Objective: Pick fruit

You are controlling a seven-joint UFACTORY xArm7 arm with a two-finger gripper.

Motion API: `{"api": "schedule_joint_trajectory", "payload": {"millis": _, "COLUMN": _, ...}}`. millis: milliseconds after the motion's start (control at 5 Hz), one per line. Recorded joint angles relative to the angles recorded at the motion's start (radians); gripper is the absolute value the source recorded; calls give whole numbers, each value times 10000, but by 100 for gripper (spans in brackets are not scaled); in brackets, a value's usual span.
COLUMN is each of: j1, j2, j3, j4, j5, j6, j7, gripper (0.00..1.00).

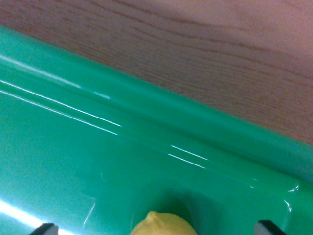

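Wooden tabletop (pixel 220 54), reddish-brown with fine dark grain, is filling the wrist view from eleven o'clock round to three o'clock. Below it, a glossy green plastic tray (pixel 73 161) is taking up the rest of the frame, its rounded rim running as a diagonal band from nine o'clock, high on the wrist view's left, down toward four o'clock on the wrist view's right. Thin white streaks of reflected light are lying along that rim and the sloping wall beneath it.

At six o'clock, a yellow fruit (pixel 161 224) is peeking up from the bottom edge, only its rounded top with a small nub showing; it is sitting inside the tray, and it looks like a lemon, though most of it is cut off.

I am looking down past my claw (pixel 157 228). One dark fingertip (pixel 45 228) is showing at seven o'clock and the other at five o'clock, so I am holding my claw spread wide, with the fruit lying between the tips and neither tip touching it.
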Motion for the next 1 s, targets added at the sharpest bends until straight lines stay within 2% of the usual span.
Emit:
{"api": "schedule_joint_trajectory", "payload": {"millis": 200, "j1": -62, "j2": 189, "j3": -59, "j4": -210, "j5": -14, "j6": -382, "j7": -261, "gripper": 0}}
{"api": "schedule_joint_trajectory", "payload": {"millis": 400, "j1": -62, "j2": 189, "j3": -59, "j4": -210, "j5": -14, "j6": -382, "j7": -261, "gripper": 0}}
{"api": "schedule_joint_trajectory", "payload": {"millis": 600, "j1": -117, "j2": 360, "j3": -112, "j4": -401, "j5": -27, "j6": -727, "j7": -498, "gripper": 0}}
{"api": "schedule_joint_trajectory", "payload": {"millis": 800, "j1": -117, "j2": 360, "j3": -112, "j4": -401, "j5": -27, "j6": -727, "j7": -498, "gripper": 0}}
{"api": "schedule_joint_trajectory", "payload": {"millis": 1000, "j1": -167, "j2": 512, "j3": -160, "j4": -569, "j5": -38, "j6": -1032, "j7": -707, "gripper": 0}}
